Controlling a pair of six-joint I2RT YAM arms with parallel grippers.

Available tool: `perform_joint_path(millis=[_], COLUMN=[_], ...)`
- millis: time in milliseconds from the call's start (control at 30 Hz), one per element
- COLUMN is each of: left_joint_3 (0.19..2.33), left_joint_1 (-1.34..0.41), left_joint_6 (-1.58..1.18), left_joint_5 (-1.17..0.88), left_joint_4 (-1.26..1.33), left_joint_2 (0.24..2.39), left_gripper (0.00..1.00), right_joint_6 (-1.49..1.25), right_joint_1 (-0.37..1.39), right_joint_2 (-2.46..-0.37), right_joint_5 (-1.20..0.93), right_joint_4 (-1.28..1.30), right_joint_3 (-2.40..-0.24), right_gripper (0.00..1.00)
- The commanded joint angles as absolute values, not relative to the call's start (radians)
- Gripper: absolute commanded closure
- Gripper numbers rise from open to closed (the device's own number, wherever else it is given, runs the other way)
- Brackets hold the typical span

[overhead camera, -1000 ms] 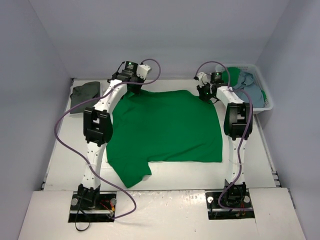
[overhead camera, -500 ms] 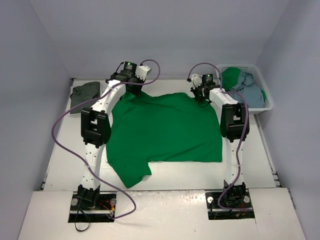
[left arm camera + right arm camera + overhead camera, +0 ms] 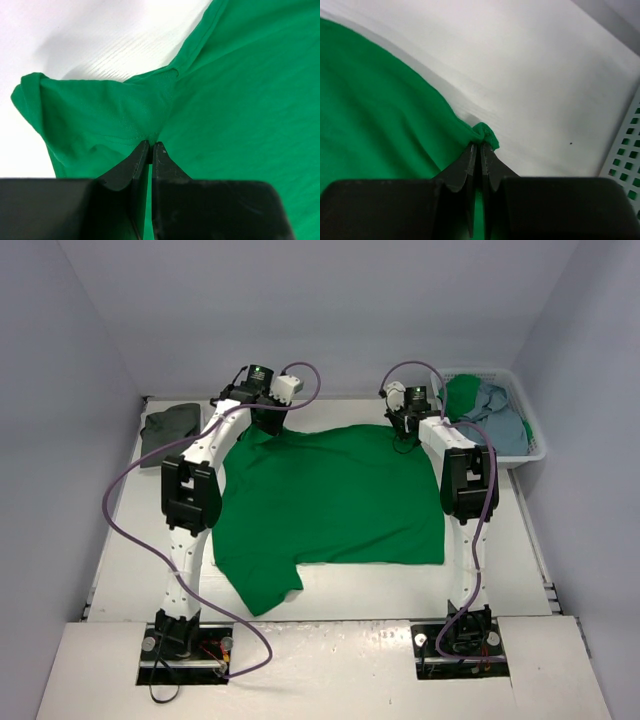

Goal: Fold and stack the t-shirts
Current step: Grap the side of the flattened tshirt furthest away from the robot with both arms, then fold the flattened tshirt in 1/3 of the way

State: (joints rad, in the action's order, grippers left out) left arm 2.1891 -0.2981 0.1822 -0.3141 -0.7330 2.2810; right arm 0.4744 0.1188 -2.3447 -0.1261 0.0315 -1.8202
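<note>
Both arms are stretched to the far side of the table (image 3: 130, 550), each working one far corner of the green t-shirt (image 3: 330, 495), which lies spread mostly flat in the middle with one sleeve poking out at the near left. The right gripper (image 3: 481, 146) has its jaws pressed together on a little bunched nub of the shirt's far-right edge, so that grip is clear. The left gripper (image 3: 151, 145) is also squeezed tight, right where the sleeve seam meets the body. It looks like it has cloth nipped between the tips, though how much is hard to tell from that wrist view.

So this reads as the start of a fold: far edge grabbed at both ends, nothing doubled over so far.

The next move probably calls for lifting both corners evenly and carrying them toward the near hem, keeping the edge taut so it doesn't sag in the middle.

A dark grey shirt (image 3: 170, 428) already sits folded at the far left. More shirts wait in the basket (image 3: 535, 448) at the far right.
</note>
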Motion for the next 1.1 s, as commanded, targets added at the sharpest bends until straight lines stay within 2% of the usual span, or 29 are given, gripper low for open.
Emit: perform_joint_path(millis=[0,500,1067], left_joint_3=[2.235,2.171,2.033], left_joint_1=[-0.287,-0.285,-0.288], left_joint_6=[0.189,0.184,0.219], left_joint_5=[-0.324,-0.377,-0.459], left_joint_4=[-0.733,-0.796,-0.946], left_joint_2=[2.14,2.063,1.936], left_gripper=[1.0,1.0,1.0], right_joint_6=[0.469,0.514,0.623], right_joint_1=[0.115,0.114,0.121], right_joint_2=[-2.23,-2.135,-1.994], right_joint_5=[-0.094,-0.069,-0.06], right_joint_4=[-0.061,-0.078,-0.081], right_joint_3=[-1.822,-1.76,-1.536], right_gripper=[1.0,1.0,1.0])
